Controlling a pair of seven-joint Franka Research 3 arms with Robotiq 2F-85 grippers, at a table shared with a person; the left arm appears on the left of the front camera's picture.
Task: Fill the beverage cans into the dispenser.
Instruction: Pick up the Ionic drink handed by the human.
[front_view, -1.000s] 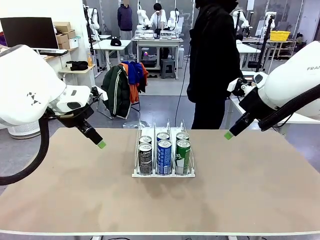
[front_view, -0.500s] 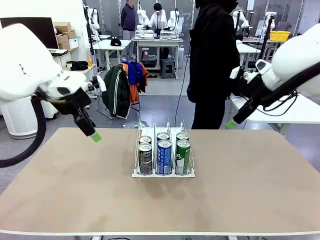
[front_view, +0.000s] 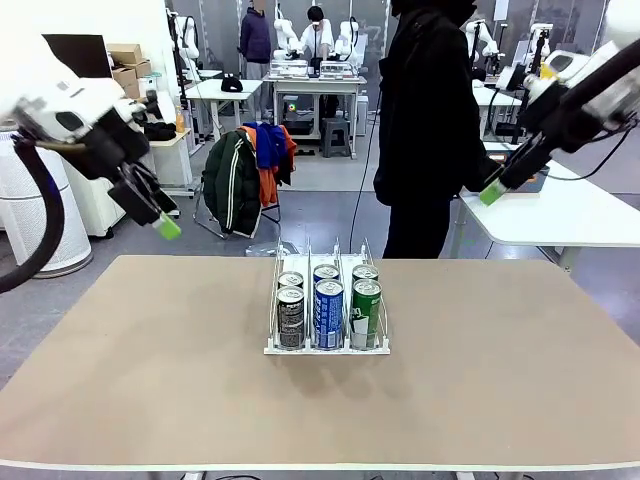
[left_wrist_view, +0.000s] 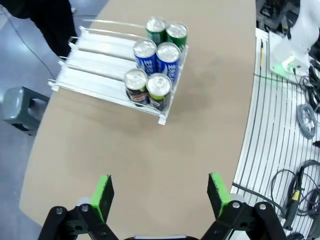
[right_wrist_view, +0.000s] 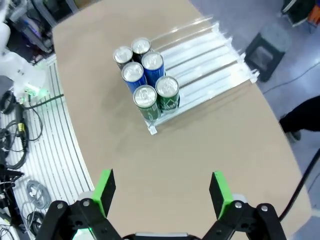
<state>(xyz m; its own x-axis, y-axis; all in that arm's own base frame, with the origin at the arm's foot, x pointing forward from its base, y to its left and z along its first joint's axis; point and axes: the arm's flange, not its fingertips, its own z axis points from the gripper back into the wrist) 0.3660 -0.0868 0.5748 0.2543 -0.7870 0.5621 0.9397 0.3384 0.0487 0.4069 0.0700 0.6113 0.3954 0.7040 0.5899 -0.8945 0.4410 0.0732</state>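
counter: plain tan top (front_view: 150, 380), with the dispenser sitting pretty much dead centre along its far edge

dispenser: white-based rack (front_view: 325, 350), three narrow lanes running near to far, thin wires between them

beverage cans: six of them (right_wrist_view: 134, 74), two per lane, all upright with silver tops up, bunched at the near end of the rack

left lane: two dark cans (front_view: 291, 318), one right behind the other

middle lane: two blue-and-white cans (front_view: 328, 313), same front-and-back setup

right lane: two green cans (front_view: 366, 312), again one behind the other

far end of the rack: just the white base of the lanes showing past the back row

left claw: hanging in the air (left_wrist_view: 160, 192) off the far left corner of the counter, well apart from the rack. Fingers are spread wide, and in its wrist view you see bare counter between the green pads (left_wrist_view: 103, 191), so it's gripping nothing

right claw: same deal on the far right (right_wrist_view: 162, 192), up even higher and in from the counter's far right corner. It's spread wide too, not pinching anything, and well apart from the cans

person: dark clothes (front_view: 425, 120), standing at the far side, a bit right of the middle, beyond the rack
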